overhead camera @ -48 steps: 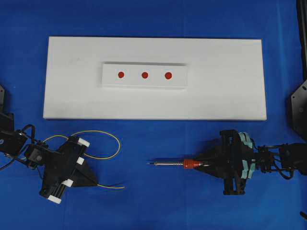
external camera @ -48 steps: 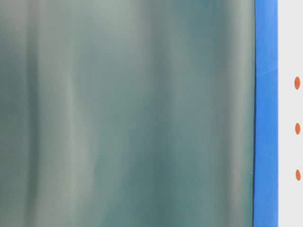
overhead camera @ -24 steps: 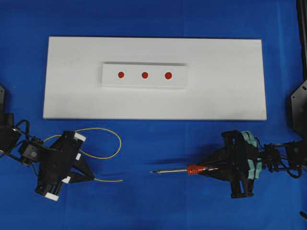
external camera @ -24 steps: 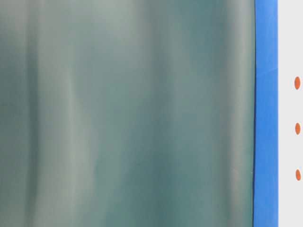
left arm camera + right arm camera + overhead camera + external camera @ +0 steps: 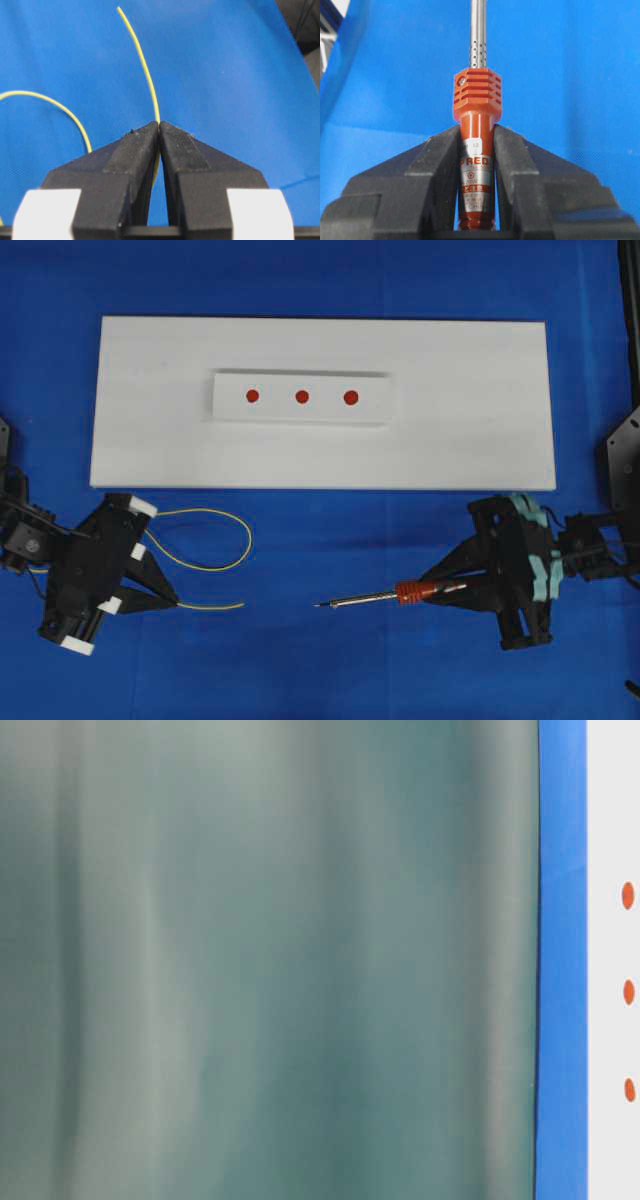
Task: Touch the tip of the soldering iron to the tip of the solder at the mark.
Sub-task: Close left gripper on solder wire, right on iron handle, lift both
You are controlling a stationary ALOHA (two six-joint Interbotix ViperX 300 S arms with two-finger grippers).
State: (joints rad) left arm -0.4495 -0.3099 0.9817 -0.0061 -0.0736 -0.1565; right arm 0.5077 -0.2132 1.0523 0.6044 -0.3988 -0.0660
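The left gripper [image 5: 172, 602] is held up at the near left over the blue cloth [image 5: 330, 660], its jaws pressed together on the solder [image 5: 205, 550]. In the left wrist view the gripper [image 5: 159, 131] is pinching the yellow solder [image 5: 142, 65] between its black fingertips [image 5: 137, 145], and a short free end is sticking out ahead of them, bending slightly left. Overhead, that free end is pointing right, toward the iron, while the rest of the wire is curling in a loose loop on the far side of the gripper.

The right gripper [image 5: 450, 590] is sitting at the near right, clamped on the iron [image 5: 385, 596]. The red collar is showing just ahead of the jaws, and the silver shaft is running left with its tip well apart from the solder's end. In the right wrist view the gripper [image 5: 476, 145] is squeezing the handle of the iron [image 5: 477, 95] from both sides, the ribbed collar and perforated shaft reaching out ahead.

The white board [image 5: 480, 440] is lying on the far side of both grippers, with a raised strip [image 5: 370, 412] in its middle carrying three red marks [image 5: 302, 396]. Neither tip is over the board.

The table-level view is mostly filled by a blurred grey-green surface [image 5: 270, 960]; at its right edge a band of blue cloth [image 5: 560, 1020] and three marks [image 5: 628, 992] on white are showing.
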